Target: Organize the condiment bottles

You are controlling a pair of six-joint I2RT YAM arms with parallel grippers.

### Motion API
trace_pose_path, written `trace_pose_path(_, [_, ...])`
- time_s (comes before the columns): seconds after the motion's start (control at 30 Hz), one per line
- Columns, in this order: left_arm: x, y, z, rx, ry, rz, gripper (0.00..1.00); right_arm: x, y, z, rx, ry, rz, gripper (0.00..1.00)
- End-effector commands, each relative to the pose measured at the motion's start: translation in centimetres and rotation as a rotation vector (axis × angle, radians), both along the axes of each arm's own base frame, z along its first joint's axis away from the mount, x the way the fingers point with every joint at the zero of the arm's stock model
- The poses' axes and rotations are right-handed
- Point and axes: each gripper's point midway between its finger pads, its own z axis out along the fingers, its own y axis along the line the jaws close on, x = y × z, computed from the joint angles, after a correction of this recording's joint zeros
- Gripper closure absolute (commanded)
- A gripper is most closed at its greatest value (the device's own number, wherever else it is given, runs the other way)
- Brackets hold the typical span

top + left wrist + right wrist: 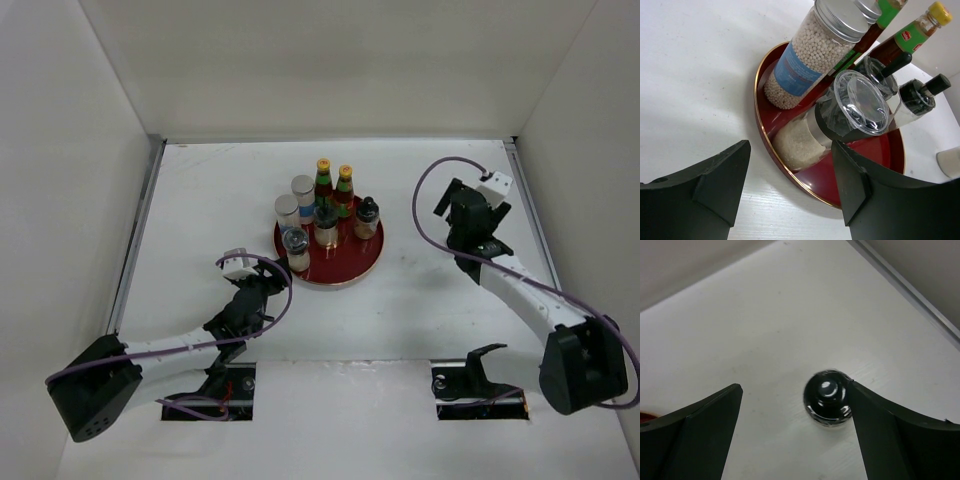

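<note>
Between the fingers of the right gripper (795, 387): you see one black-capped bottle (827, 399) from straight above, standing on the white table (765, 315). It is much closer to the finger at the right of the wrist view, just beside it or touching; I cannot tell which. The other finger is well apart from it.
Right gripper state: released, with the fingers spread wide, so this bottle is not clamped.
Left gripper (790, 150) state: released as well. Its fingers stand apart and no bottle is between them.
Just ahead of the left gripper: the round red tray (761, 112). Its near rim lies a little beyond the fingertips and does not touch them.
Nearest to the left gripper: a clear-topped bottle (805, 140) with white grains, standing on the tray just inside the rim.
Behind that one: a grey-lidded shaker (810, 55) full of white beads, with a blue label. A second grey lid (867, 7) shows only partly at the top edge.
Farther from the left gripper: two red sauce bottles (900, 40) with green necks, side by side at the far side of the tray; you can see one yellow cap. Two pale black-topped bottles (915, 97) stand in front of them.
To the left of the right gripper: the tray with its seven bottles, well apart from it.
</note>
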Motion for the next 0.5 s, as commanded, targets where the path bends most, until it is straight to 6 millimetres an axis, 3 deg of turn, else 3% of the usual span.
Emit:
trace_pose_path(0.0, [0.7,-0.8,2.4,-0.066,-0.052,-0.002,0.36,-0.6,-2.4,-3.5,-0.036,0.112,-0.094,0.07])
trace_pose_path(0.1, [0.7,-0.7,2.5,-0.071,-0.056,0.000,0.36,0.1,-2.9,-5.5,-0.044,0.160,-0.113,0.06])
trace_pose_path(0.23, [0.7,-0.9,2.2,-0.060,-0.047,-0.003,0.35,1.0,-3.1,-6.3,-0.028,0.165,-0.112,0.08])
trace_pose_path(0.43, [0.7,-0.9,2.1,-0.060,-0.047,-0.003,0.35,1.9,-3.4,-7.1,-0.012,0.168,-0.108,0.21])
trace_pose_path(0.47, [0.7,-0.9,2.2,-0.063,-0.049,-0.003,0.35,2.1,-3.3,-7.3,-0.009,0.175,-0.104,0.27])
